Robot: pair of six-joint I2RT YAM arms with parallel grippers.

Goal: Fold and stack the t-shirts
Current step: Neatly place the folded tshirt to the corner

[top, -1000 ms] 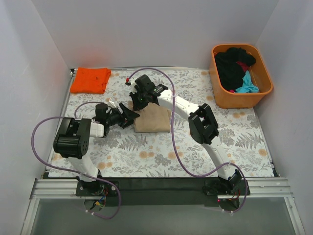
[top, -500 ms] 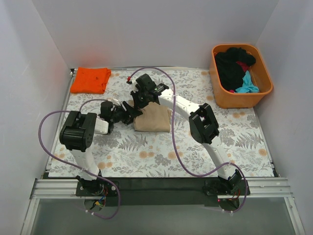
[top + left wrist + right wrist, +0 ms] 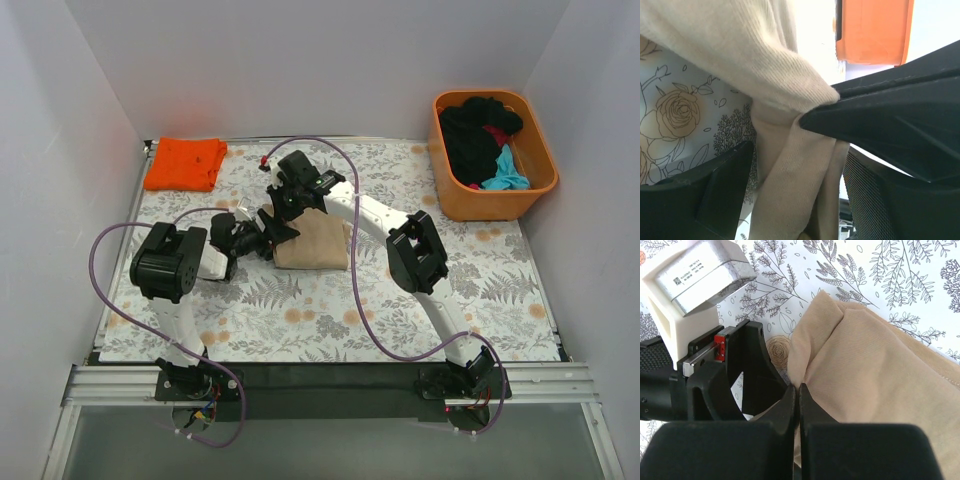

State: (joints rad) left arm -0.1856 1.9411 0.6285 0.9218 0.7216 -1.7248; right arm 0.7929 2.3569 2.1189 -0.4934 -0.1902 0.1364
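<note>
Right gripper [image 3: 799, 390] pinches a soft, ribbed tan t-shirt [image 3: 875, 390] fold.

The tan t-shirt [image 3: 785, 75] is seen as soft, finely ribbed knit cloth, matt. The table cover [image 3: 685, 110] is smooth and printed. The tub [image 3: 495, 203] is made of smooth orange plastic.

The middle t-shirt [image 3: 312, 240] lies on the table [image 3: 400, 300] at its centre; the left gripper [image 3: 268, 240] is at its left edge, the right gripper [image 3: 280, 218] just behind; a second t-shirt [image 3: 185, 163] lies in the far left corner; the tub [image 3: 545, 185] stands far right, more t-shirts [image 3: 475, 135] heaped in it.
</note>
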